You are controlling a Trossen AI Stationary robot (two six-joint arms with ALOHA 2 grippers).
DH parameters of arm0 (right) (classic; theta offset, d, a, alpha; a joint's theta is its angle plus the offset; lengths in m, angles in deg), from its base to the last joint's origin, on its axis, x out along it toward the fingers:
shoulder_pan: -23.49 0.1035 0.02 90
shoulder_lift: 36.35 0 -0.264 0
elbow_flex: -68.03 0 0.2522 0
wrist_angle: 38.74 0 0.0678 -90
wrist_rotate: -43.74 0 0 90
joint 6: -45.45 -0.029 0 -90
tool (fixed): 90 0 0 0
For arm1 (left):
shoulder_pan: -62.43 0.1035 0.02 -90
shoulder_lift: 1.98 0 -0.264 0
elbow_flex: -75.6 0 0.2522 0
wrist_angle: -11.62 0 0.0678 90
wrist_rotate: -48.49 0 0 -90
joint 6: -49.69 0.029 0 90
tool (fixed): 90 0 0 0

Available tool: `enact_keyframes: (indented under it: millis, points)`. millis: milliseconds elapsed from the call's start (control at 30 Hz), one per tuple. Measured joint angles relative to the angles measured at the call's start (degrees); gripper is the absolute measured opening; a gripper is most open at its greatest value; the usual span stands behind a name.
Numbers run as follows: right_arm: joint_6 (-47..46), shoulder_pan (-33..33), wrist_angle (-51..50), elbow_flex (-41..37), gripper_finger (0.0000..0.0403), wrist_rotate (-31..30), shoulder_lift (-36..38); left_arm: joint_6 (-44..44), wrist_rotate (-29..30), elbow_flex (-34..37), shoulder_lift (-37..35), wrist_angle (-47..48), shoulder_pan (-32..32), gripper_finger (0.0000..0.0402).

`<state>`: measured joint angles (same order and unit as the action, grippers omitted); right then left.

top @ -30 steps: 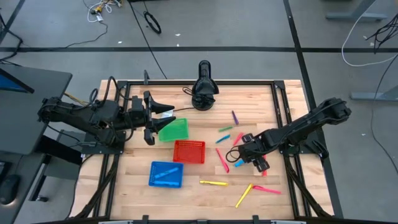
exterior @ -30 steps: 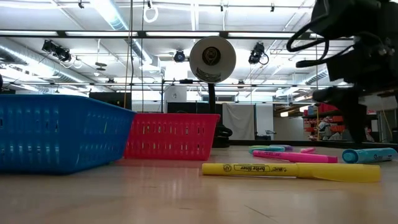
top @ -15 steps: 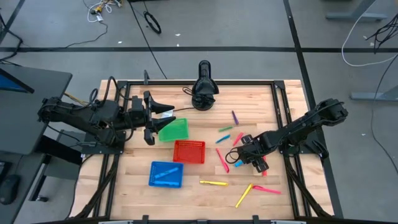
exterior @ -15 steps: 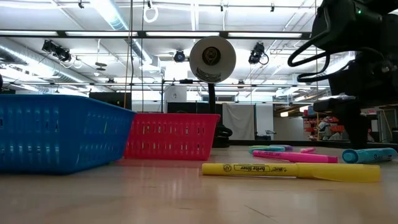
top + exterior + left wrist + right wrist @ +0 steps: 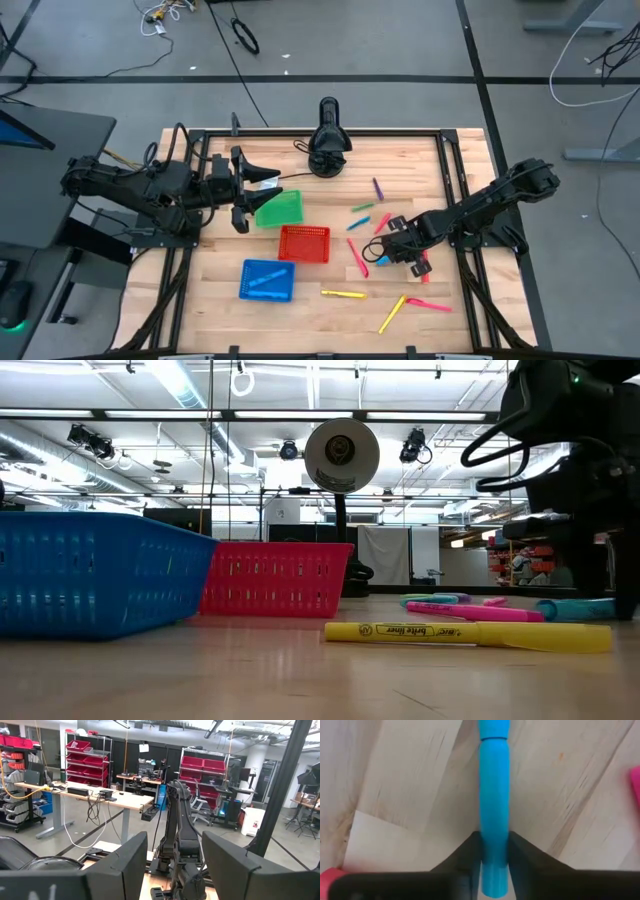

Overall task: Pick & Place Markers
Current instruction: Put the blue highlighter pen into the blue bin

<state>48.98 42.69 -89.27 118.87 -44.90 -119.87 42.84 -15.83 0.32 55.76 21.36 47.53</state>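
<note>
Going left to right: your left gripper [image 5: 243, 195] is parked over the far-left corner of the wooden counter [image 5: 320, 310], just beside the square green plastic basket [image 5: 279, 209]. Its fingers stand apart with nothing between them, so that arm is just waiting.

In the middle you've got the square red plastic basket [image 5: 304, 243] and, nearer and to its left, the square blue plastic basket [image 5: 267, 280]. A yellow highlighter-style marker [image 5: 343, 294] lies on the counter right of the blue basket, near edge.

The action is on the right. Your right gripper [image 5: 392, 256] is down at the counter among the scattered markers, and its fingers [image 5: 461, 855] are clamped on a light-blue plastic marker [image 5: 494, 810], one finger on each side of the barrel, pinching near one end. The marker looks like it's lying flat on the wood, not lifted yet. A pink marker [image 5: 357, 257] lies just to its left, and a few more in green, purple, pink and yellow sit around it.

So I'd call this the grasp step on one marker, with most of the job left since nearly all the markers are out on the counter. Next you'd want a straight lift, then carry it left across to a basket, probably the blue one. The grip is off-centre, so watch for the long end drooping.
</note>
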Motion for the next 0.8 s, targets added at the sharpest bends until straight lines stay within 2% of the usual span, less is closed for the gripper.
enact_keyframes:
  millis: [100, 233, 467, 800]
  points:
    - [-1.1, 0.0, 0.0, 0.0, 0.0063, 0.0, 0.0, 0.0, 0.0, 0.0, 0.0, 0.0, 0.0, 0.0195]
    - [-1.7, 0.0, -1.6, 1.1, 0.006, -0.2, -0.2, 0.0, 0.0, 0.0, 0.0, 0.0, 0.0, 0.0195]
    - [-4.0, 0.0, -7.6, 8.6, 0.0056, -2.4, 0.2, 0.0, 0.0, 0.0, 0.0, 0.0, 0.0, 0.0195]
    - [-6.6, -0.5, -7.7, 16.2, 0.0055, -6.7, 1.8, 0.0, 0.0, 0.0, 0.0, 0.0, 0.0, 0.0195]
